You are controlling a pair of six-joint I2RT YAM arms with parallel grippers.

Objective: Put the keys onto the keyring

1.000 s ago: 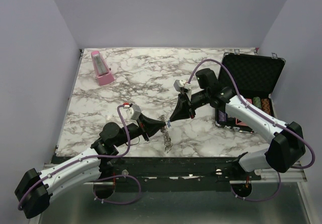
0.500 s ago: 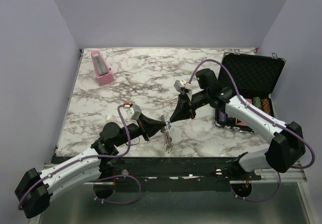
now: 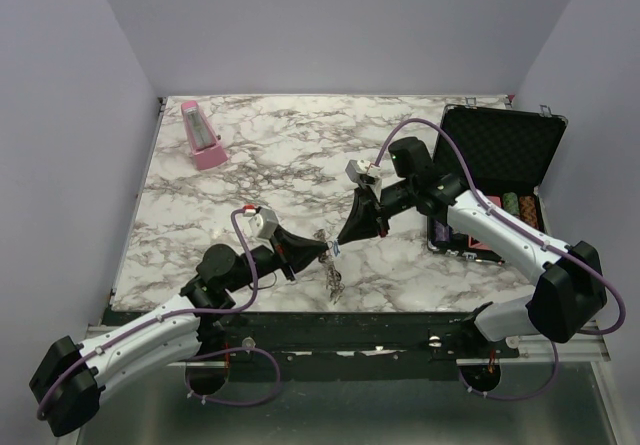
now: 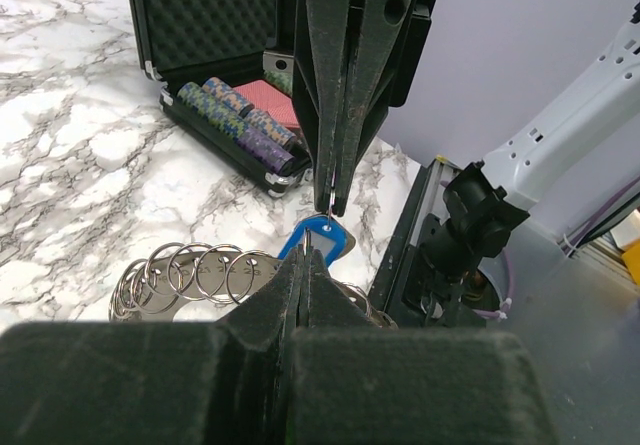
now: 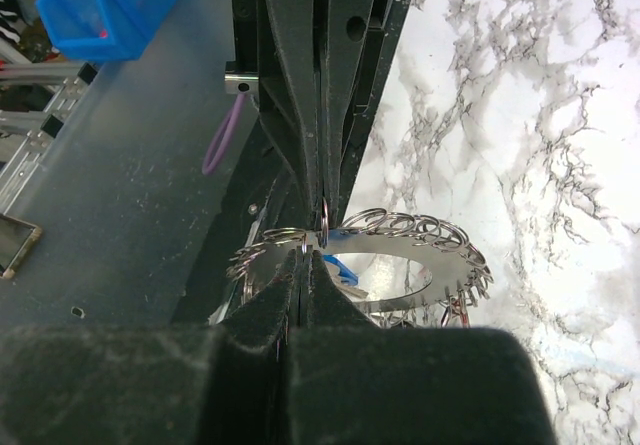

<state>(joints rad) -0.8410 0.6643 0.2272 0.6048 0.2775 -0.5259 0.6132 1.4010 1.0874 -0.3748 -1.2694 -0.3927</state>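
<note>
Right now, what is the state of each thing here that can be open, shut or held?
left gripper: shut, tips at the keyring.
right gripper: shut, tips at the keyring too.
keyring: between both grippers' tips, wire rings along its rim.
blue key: at the tips; holder unclear.
case: lid open, chips inside.

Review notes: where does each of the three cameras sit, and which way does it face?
Top external: above and behind the bases, looking down on the marble table; both arms show, left tool and right tool tips nearly meeting.
Left wrist: on the left arm, looking along its shut fingers toward the right tool and the open case.
Right wrist: on the right arm, looking along its shut fingers at the left tool and the toothed keyring.
Shared: each wrist view shows the other tool entering from the top.
</note>
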